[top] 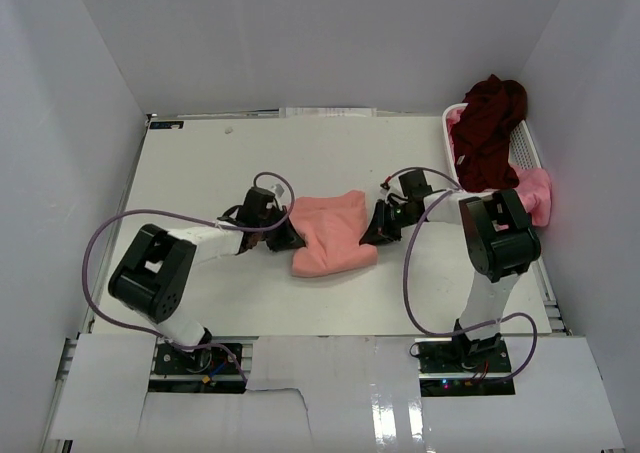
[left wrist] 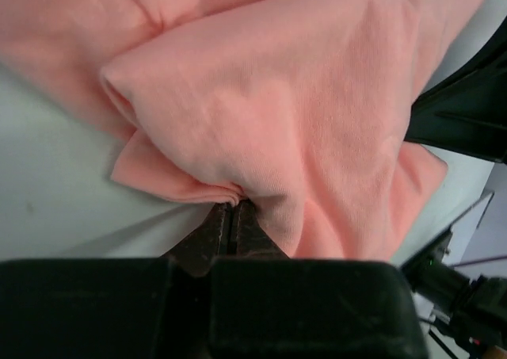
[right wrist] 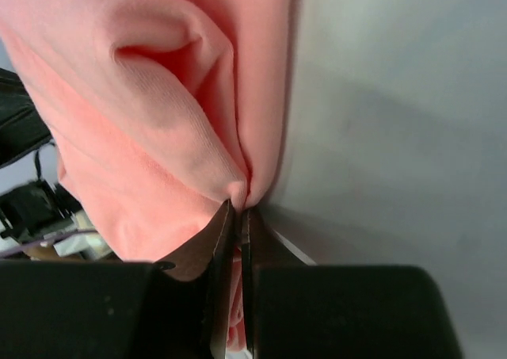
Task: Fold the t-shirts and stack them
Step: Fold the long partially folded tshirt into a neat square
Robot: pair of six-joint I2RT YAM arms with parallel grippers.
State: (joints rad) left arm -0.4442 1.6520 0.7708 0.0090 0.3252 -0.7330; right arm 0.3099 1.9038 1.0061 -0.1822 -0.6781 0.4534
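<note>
Left tool: your left gripper (left wrist: 231, 207) has its jaws pressed together on a bunched edge of the salmon-pink shirt (top: 330, 235), at the shirt's left side.
Right tool: your right gripper (right wrist: 240, 204) is likewise pinched tight on a gathered fold at the shirt's right side. In the wrist view the cloth puckers into the seam between the fingers.
Why held so: with a grip on each opposite side, you can likely lift and carry the cloth as one span, so a fold lands straight instead of slumping. I judge you are mid-fold, not stacking yet.
Where the shirt lies: about the middle of the table (top: 200, 173), between the two arms. It rests low on the surface and is already doubled over itself in places.
Cloth: a soft matte knit with a fine weave. It falls in rounded rolls and shallow creases and has no stiffness to hold a shape.
Outline: a lumpy, uneven quadrilateral, wider toward the near side, with layered edges showing at the left pinch.
Waiting shirts: the dark maroon shirt (top: 490, 123) is heaped, crumpled, in the basket (top: 527, 148) at the far right corner of the table. The brighter pink shirt (top: 537, 191) spills over the basket's near end.
Basket: white, rigid, slatted plastic.
Surface: smooth, flat and white, so the knit should slide on it easily.
Caution: both pinches are thin, so a hard pull could slip one out.
</note>
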